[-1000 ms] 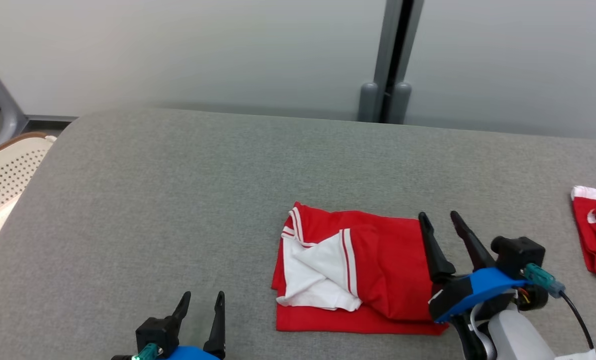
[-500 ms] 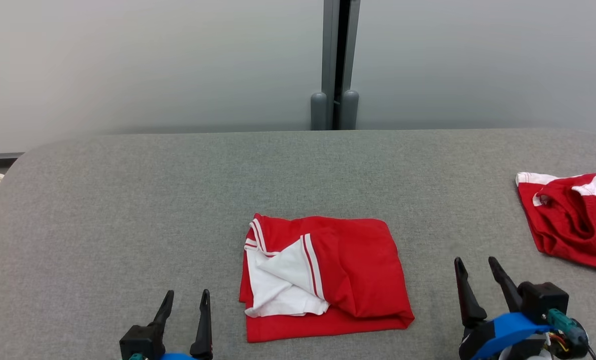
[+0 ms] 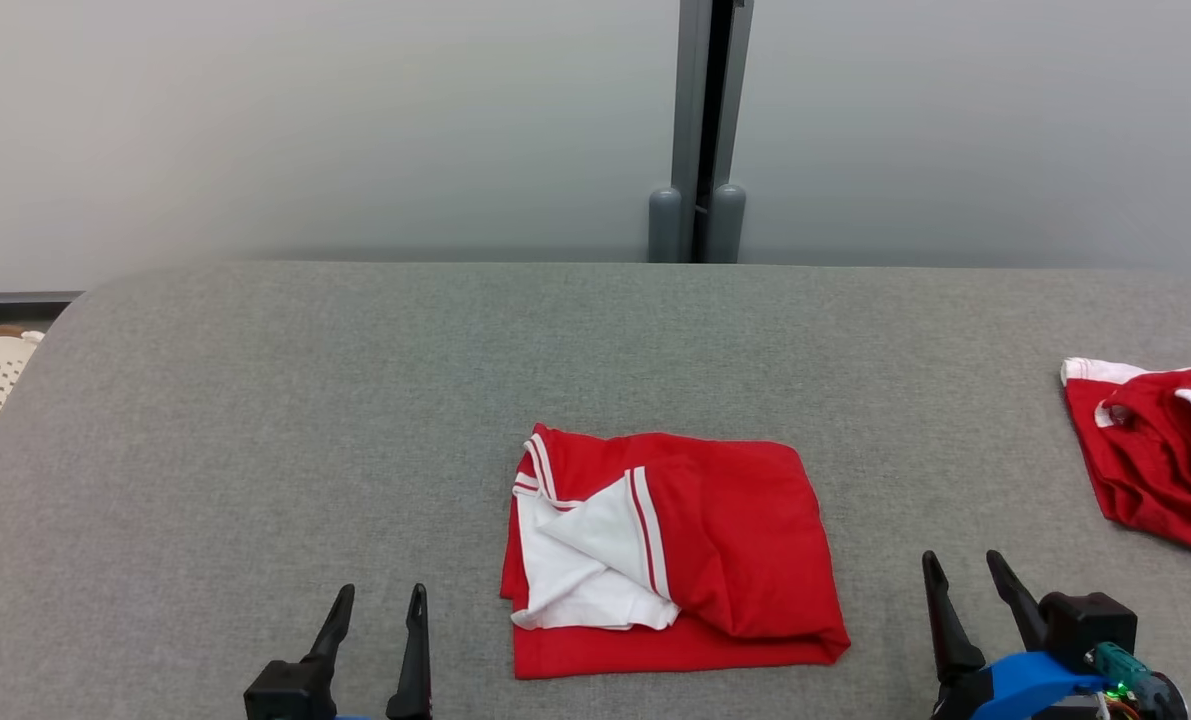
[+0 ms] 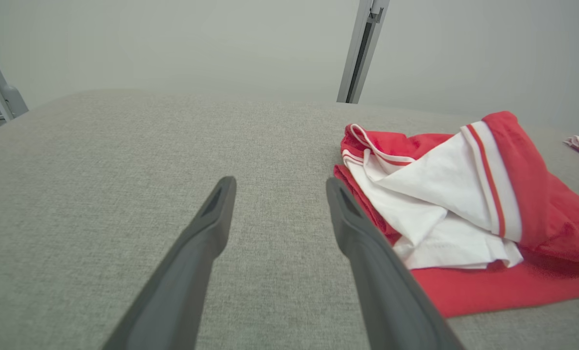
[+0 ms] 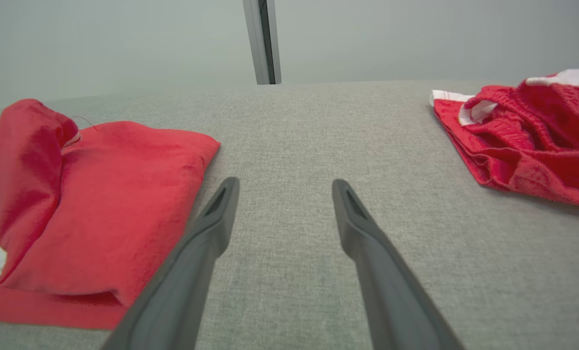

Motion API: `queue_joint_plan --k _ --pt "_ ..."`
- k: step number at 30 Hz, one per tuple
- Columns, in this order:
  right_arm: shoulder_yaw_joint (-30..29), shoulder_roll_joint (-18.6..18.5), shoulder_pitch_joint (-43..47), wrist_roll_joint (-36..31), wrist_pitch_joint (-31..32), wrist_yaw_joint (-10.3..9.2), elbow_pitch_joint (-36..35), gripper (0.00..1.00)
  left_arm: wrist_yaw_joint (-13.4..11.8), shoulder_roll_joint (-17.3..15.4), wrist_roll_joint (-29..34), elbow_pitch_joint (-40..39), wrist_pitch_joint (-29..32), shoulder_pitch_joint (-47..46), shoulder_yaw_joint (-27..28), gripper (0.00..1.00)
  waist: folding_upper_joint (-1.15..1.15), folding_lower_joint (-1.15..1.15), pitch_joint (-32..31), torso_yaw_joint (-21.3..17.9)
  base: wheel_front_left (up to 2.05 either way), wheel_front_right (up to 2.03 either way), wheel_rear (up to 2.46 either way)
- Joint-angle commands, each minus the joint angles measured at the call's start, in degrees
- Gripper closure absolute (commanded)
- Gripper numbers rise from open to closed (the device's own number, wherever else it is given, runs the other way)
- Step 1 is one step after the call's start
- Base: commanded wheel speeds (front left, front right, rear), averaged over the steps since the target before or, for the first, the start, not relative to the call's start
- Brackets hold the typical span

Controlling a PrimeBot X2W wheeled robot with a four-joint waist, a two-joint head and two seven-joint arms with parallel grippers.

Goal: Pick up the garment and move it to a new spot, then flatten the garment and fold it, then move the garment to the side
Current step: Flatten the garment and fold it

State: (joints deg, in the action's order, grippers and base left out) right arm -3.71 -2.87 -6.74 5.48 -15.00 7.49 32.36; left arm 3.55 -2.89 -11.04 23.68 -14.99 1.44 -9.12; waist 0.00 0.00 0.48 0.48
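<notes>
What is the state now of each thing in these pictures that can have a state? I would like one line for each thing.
red and white garment: folded, lying on the grey surface, not held.
other red garment: crumpled, unfolded, at the far right.
left tool: open, empty.
right tool: open, empty.

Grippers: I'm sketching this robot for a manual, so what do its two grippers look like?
The left gripper and right gripper each have two long, dark, tapering fingers on a black base. Behind the right one sit a blue housing, a black block and a teal plug with a green light.
</notes>
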Motion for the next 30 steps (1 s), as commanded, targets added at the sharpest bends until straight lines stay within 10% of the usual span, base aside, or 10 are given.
queue_joint_plan --k 1,2,16,30 --pt "0.1 -0.1 -0.8 0.3 -0.2 0.00 0.3 0.76 0.1 0.0 0.2 0.0 -0.3 0.0 -0.1 0.00 0.00 0.00 0.2 0.4 0.00 0.00 0.00" --pt "0.3 -0.1 -1.5 0.7 -0.2 0.00 1.4 1.00 0.4 0.0 0.0 0.3 -0.3 -0.6 -0.4 0.00 0.00 0.00 0.6 1.4 0.00 0.00 0.00" --pt "2.4 -0.1 -12.5 -1.6 -0.2 0.00 11.3 1.00 1.9 0.0 -0.7 2.3 -0.3 -3.2 -3.0 0.00 0.00 0.00 5.2 14.5 0.00 0.00 0.00" --pt "36.0 -0.4 -12.8 10.4 -0.2 0.00 11.7 1.00 1.8 0.0 -1.5 1.8 -0.3 -2.0 -3.1 0.00 0.00 0.00 3.4 15.3 0.00 0.00 0.00"
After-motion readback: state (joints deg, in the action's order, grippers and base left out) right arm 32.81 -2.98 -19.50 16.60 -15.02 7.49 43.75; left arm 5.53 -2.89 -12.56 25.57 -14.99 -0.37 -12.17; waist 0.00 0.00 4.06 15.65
